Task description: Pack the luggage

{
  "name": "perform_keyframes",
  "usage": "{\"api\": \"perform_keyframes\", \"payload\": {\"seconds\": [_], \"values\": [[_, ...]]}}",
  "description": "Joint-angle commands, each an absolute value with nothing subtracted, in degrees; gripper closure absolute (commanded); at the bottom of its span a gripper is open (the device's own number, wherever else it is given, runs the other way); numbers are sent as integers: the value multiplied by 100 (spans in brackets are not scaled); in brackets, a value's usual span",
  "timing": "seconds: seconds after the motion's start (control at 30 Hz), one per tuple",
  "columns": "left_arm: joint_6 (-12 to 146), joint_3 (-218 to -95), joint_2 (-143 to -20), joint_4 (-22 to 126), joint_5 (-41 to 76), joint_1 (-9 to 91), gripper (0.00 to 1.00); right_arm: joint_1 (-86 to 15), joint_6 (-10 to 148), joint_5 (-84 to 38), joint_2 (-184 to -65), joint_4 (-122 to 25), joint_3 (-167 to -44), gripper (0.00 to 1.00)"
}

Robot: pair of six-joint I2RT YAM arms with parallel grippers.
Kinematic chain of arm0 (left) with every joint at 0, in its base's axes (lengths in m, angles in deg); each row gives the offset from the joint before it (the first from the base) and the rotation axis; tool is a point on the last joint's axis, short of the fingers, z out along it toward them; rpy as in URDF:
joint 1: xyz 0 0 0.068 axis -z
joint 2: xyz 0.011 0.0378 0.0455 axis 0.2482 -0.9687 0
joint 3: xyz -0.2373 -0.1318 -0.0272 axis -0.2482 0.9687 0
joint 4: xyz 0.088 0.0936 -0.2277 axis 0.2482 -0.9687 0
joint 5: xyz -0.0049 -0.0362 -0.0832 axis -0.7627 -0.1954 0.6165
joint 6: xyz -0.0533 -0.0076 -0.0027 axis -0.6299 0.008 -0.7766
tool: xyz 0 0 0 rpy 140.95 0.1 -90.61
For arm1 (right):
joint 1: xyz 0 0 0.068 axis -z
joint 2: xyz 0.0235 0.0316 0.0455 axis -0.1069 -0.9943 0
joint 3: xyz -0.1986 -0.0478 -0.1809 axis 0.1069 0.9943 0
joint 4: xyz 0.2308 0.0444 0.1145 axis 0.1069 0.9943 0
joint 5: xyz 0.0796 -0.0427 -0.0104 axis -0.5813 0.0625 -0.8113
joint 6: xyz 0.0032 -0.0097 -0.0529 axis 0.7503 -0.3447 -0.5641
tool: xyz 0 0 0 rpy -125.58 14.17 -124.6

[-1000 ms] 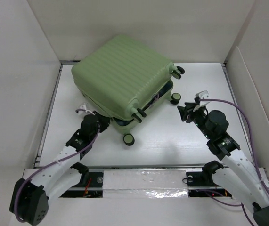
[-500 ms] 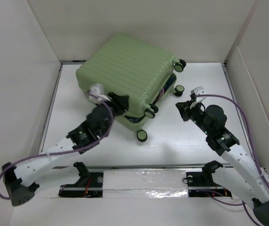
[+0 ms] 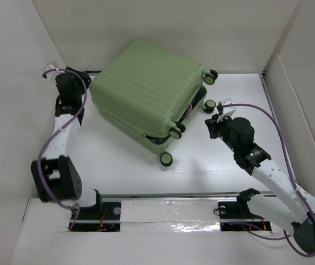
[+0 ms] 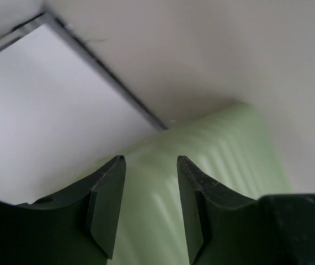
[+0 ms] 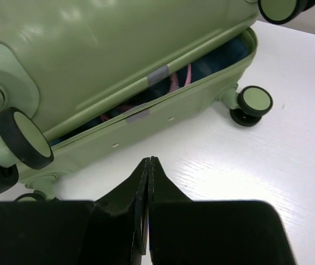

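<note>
The luggage [image 3: 146, 91], a light-green ribbed suitcase, lies flat at the back middle of the table with its wheels toward the right. Its lid sits slightly ajar on the wheel side. The right wrist view shows blue lining and something pink in that gap [image 5: 179, 77]. My left gripper [image 3: 86, 78] is at the suitcase's far left corner, open, with the ribbed shell [image 4: 212, 165] just beyond its fingers and nothing between them. My right gripper [image 3: 208, 124] is shut and empty, well above the table a little right of the wheel side [image 5: 148, 160].
White walls close the table in at the left, back and right [image 3: 25, 83]. A metal rail [image 4: 118, 88] runs along the wall's foot near the left gripper. Black-and-green wheels [image 5: 255, 102] stick out from the suitcase toward the right gripper. A taped strip [image 3: 168, 212] lines the front edge.
My left arm swung from the suitcase's near left side up to its far left corner and its jaws opened. The suitcase shifted a little right. My right gripper closed.
</note>
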State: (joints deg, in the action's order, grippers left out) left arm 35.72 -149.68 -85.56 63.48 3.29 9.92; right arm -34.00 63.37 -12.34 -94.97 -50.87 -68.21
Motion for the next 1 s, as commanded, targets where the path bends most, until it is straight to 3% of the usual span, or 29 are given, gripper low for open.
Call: {"api": "perform_keyframes", "payload": {"seconds": [0.0, 0.2, 0.47, 0.77, 0.87, 0.93, 0.97], "values": [[3859, -16200, -9280, 6158, 1365, 489, 60, -3453, 6354, -827, -9466, -5322, -6983, 97], [4369, -19102, -11725, 4120, 2307, -57, 60, -3400, 6407, -616, -9694, -5103, -6957, 97], [4449, -20643, -13464, 3810, 3598, -57, 60, -3067, 6530, -599, -9922, -5366, -6781, 97], [4291, -20250, -13950, 4934, 4855, 575, 59, -2530, 6829, -1055, -11539, -5585, -7693, 93], [4151, -19260, -13322, 5520, 4453, 760, 61, -2477, 6864, -1126, -12075, -5787, -7966, 90], [3591, -17296, -12592, 7150, 4250, 839, 61, -2425, 6934, -1257, -12452, -5867, -8186, 89], [3335, -17287, -12379, 7158, 4240, 839, 61, -2372, 6952, -1258, -12559, -5928, -8187, 89]]}}
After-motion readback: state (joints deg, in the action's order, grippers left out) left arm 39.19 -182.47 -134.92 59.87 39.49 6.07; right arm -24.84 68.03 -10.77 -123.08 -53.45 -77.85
